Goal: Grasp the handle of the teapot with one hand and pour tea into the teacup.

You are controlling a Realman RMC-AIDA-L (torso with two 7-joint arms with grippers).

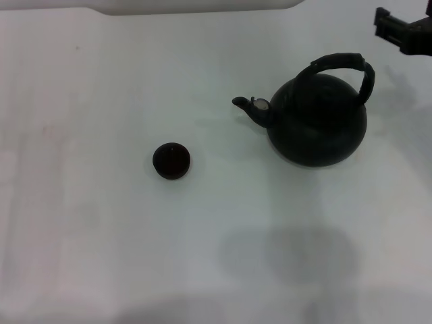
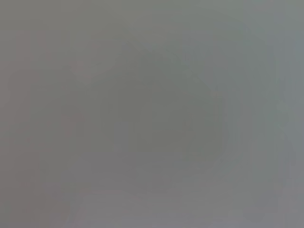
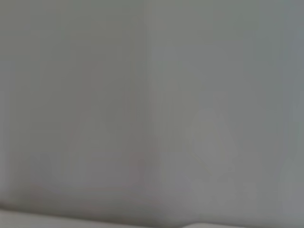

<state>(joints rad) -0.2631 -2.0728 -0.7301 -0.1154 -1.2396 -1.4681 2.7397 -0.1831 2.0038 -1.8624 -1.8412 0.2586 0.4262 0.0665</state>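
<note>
In the head view a round matte black teapot (image 1: 317,120) stands on the white table at the right, its short spout (image 1: 251,108) pointing left. Its black ribbed handle (image 1: 343,62) arches over the top, leaning right. The small dark teacup (image 1: 171,160) sits left of the pot, a little nearer to me. My right gripper (image 1: 403,28) shows only as a black part at the top right corner, apart from the handle. The left gripper is out of view. Both wrist views show only plain grey surface.
The white table (image 1: 101,223) spreads out around both objects. A pale raised edge (image 1: 196,5) runs along the far side. A soft shadow (image 1: 290,253) lies on the table in front of the teapot.
</note>
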